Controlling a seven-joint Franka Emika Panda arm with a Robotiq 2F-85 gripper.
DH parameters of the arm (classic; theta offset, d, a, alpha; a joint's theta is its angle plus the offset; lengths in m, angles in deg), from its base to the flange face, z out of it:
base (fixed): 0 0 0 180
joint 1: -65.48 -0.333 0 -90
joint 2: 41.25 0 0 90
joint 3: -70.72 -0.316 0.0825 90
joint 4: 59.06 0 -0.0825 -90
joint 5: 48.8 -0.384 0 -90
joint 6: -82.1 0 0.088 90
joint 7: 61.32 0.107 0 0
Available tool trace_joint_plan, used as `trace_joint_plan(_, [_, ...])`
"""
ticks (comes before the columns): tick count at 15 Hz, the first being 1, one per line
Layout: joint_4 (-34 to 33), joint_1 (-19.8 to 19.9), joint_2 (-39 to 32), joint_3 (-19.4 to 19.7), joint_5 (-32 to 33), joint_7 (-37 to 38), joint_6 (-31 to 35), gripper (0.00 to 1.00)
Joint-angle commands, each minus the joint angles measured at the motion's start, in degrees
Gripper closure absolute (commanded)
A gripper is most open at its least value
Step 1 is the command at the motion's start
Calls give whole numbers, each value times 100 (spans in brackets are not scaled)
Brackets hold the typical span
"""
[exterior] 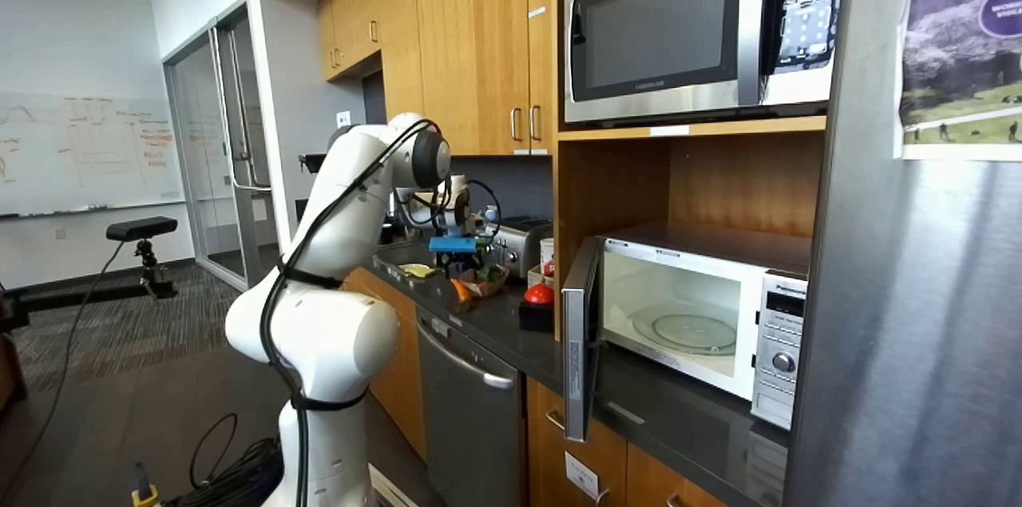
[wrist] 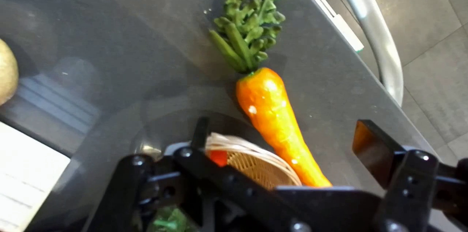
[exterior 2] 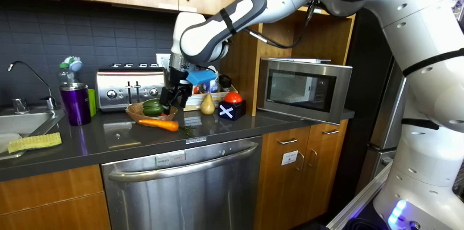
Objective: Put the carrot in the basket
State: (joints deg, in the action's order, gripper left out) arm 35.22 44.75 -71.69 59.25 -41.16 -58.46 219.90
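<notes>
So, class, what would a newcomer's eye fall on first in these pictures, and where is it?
Most likely the white robot arm, stretched over the dark counter, its open tool near the woven basket. In the wrist view, the bright orange carrot stands out, lying beside that basket. A red dome on a black box, near the open microwave door, could also catch the eye.

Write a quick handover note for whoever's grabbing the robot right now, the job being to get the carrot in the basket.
Gripper: open, holding nothing, near the basket and carrot.
Carrot: lying on the counter beside the basket; can't tell whether they touch.
Basket: on the counter, green vegetables inside.
Done: carrot not yet gripped or placed.
Left: grip the carrot, lift it, set it in the basket, let go.
</notes>
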Motion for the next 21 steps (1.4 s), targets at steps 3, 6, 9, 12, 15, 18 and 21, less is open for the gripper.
trace_joint_plan(3, [-240, -126, -428, 295, 367, 118, 99, 0])
trace_joint_plan(6, [-377, -96, -619, 254, 271, 38, 53, 0])
trace_joint_plan(9, [-515, -38, -711, 117, 99, -99, -27, 0])
trace_joint_plan(12, [-646, -54, -818, 64, 82, -125, -31, 0])
trace_joint_plan(15, [-773, -52, -914, 9, 48, -158, -63, 3])
trace_joint_plan(18, [-857, -53, -1001, -33, -17, -193, -83, 33])
trace_joint_plan(21, [-962, -75, -1110, -48, -24, -226, -114, 55])
